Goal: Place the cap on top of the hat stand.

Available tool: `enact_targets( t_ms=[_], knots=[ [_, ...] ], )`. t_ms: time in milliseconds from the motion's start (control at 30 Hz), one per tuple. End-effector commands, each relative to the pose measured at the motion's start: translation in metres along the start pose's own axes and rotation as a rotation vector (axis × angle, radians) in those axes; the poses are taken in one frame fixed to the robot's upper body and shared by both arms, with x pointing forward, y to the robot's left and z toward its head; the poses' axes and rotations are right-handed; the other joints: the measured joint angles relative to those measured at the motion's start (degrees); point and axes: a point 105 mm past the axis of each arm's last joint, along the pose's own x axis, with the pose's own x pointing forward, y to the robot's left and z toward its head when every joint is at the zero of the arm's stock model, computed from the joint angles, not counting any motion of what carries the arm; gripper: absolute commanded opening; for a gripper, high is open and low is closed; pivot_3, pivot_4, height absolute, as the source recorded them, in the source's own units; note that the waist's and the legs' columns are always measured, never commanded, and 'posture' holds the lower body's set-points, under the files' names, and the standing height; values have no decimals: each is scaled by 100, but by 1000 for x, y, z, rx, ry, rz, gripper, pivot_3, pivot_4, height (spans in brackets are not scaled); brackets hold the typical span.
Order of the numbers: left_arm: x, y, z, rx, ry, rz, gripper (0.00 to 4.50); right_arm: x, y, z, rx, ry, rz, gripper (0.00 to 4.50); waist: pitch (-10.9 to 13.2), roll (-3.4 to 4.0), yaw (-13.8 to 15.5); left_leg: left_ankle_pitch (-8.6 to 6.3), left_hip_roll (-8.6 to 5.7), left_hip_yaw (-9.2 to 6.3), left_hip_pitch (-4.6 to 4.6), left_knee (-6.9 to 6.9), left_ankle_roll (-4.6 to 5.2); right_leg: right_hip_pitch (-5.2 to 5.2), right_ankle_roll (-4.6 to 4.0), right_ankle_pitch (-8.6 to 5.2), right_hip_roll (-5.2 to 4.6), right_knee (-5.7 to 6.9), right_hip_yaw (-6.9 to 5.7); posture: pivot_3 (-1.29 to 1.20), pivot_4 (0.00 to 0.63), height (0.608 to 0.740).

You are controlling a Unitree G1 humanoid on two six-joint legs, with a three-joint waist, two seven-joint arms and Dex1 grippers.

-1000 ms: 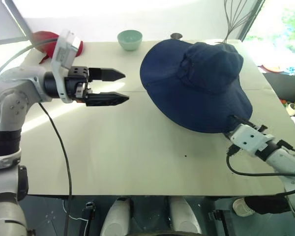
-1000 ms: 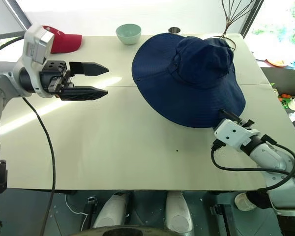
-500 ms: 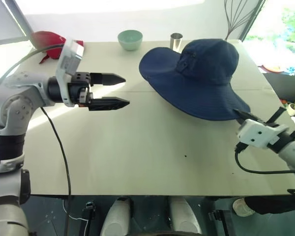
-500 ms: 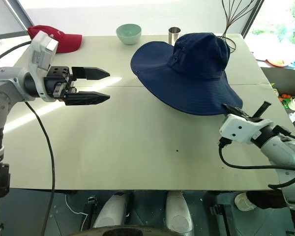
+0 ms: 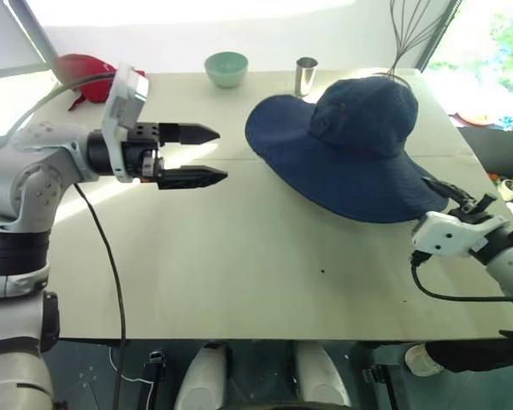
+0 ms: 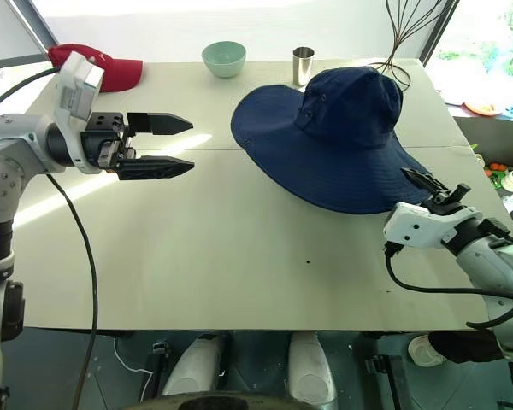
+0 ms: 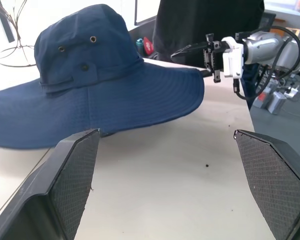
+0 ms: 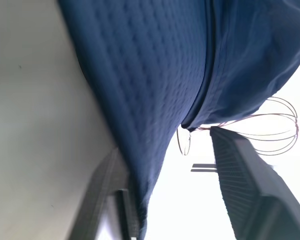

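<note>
The right gripper (image 6: 434, 191) sits at about four o'clock on the table (image 5: 239, 256), its fingers parted, with the near edge of the cap's brim running between them in the right wrist view; whether they press the fabric or have let it go I cannot tell, though from the head views the tips look just at the brim's edge. The cap (image 5: 359, 141) lies at about two o'clock, crown up and raised, its brim held clear of the tabletop on the near side. Wire loops of the stand (image 8: 270, 125) show beyond the crown in the right wrist view, so the cap is not yet seated on it. The left gripper (image 5: 207, 155) hovers at nine o'clock above the table, fingers spread wide and holding nothing, pointing toward the cap and well apart from it. Farther back, a bowl (image 5: 226, 68) and a metal cup (image 5: 306, 75) stand at twelve o'clock, a red cap (image 5: 81, 73) at ten o'clock, and the wire stand (image 5: 410, 34) rises behind the cap. By my reading the placing step is yet to be done; the next move calls for getting the cap onto the stand, then checking that the cap sits centred.
</note>
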Motion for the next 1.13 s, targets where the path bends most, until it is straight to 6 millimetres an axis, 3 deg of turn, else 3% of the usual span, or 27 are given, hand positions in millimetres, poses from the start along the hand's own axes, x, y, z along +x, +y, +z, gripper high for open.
enact_targets(
  t_ms=[33,300,433,533,667,767,900,1133],
  knots=[
    [-3,0,10,59,-7,3,4500,-13,-2,-5,22,11,-7,1983,0,0,10,0,0,0,0,-1,0,0,0,0,0,-1,0,0,150,740],
    [-3,6,2,66,15,20,4500,-36,0,-10,88,22,41,1983,0,0,-3,0,0,0,1,-1,0,2,-1,0,0,-4,0,0,150,740],
    [-8,10,-3,74,40,42,4500,-61,-3,-20,319,55,107,1983,0,-1,11,0,0,0,1,-7,0,3,-1,0,0,-8,0,0,150,740],
    [-18,14,-7,74,56,72,4500,-81,-16,-23,516,56,180,1983,1,-1,12,0,0,1,1,-6,1,9,-1,0,-1,-13,1,0,150,740],
    [-37,20,-12,96,95,130,4500,-102,-66,-44,920,42,237,1983,7,-1,-43,-1,1,19,36,-9,2,37,-2,0,-2,-21,16,0,150,740],
    [-46,23,-10,127,108,152,4500,-103,-89,-60,1042,55,275,1983,10,-7,-76,-7,8,19,88,-23,11,87,-20,-10,3,-36,13,0,150,740],
    [-54,26,5,158,83,178,4500,-99,-110,-69,1131,30,313,1983,10,-7,-97,-7,8,22,78,-26,12,78,-4,-2,2,-40,13,0,150,740],
    [-59,22,21,173,62,185,4500,-87,-104,-72,1145,8,425,1983,11,-6,-137,-12,8,26,69,-26,18,65,1,-3,1,-39,13,0,150,740]
  ],
)
